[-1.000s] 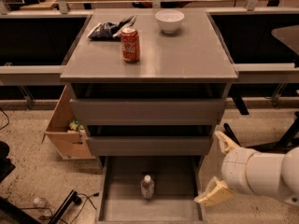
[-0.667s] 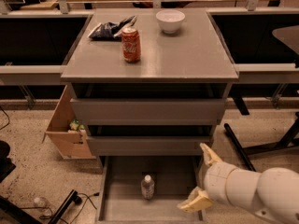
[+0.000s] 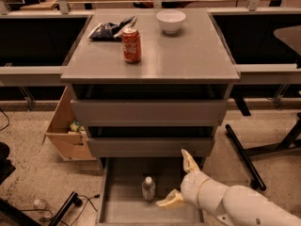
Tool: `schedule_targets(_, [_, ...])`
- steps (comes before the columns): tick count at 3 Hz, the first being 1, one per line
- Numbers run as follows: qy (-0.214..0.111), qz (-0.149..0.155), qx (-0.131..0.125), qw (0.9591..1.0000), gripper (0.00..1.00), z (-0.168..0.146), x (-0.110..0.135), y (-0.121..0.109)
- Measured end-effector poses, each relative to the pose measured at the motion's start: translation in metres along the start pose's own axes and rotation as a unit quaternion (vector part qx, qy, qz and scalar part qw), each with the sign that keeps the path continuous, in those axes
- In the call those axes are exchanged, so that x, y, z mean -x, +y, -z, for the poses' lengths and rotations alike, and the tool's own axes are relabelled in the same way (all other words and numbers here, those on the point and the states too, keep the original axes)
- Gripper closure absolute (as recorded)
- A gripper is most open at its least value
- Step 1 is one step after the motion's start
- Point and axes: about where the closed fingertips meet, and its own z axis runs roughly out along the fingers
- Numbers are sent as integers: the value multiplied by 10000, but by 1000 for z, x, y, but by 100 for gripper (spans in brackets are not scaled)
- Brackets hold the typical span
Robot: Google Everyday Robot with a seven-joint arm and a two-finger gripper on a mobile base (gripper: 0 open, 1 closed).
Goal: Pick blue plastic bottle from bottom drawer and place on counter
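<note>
Grey bottom drawer (image 3: 120, 208) holds the blue plastic bottle (image 3: 148, 188) upright — gripper (image 3: 173, 179) just beside, fingers spread, empty.

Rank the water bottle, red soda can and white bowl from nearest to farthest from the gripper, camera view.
The gripper, fingers open, is over the bottom drawer's right side.
1. blue plastic bottle, just left, in the drawer
2. red soda can, on the counter, left of centre
3. white bowl, at the counter's back

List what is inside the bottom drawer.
The blue plastic bottle stands upright on the bottom drawer floor. The gripper, open, hangs beside it, apart. Gripper and arm cover the drawer's right front corner, so that part is hidden.
</note>
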Motion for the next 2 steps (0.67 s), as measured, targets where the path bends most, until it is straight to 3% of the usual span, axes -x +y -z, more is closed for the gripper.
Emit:
schedule_targets(1, [-238,-426,42,9988,0,-54,-28,2])
schedule_targets(2, [-239,-426,43,9988,0,-55,-28,2])
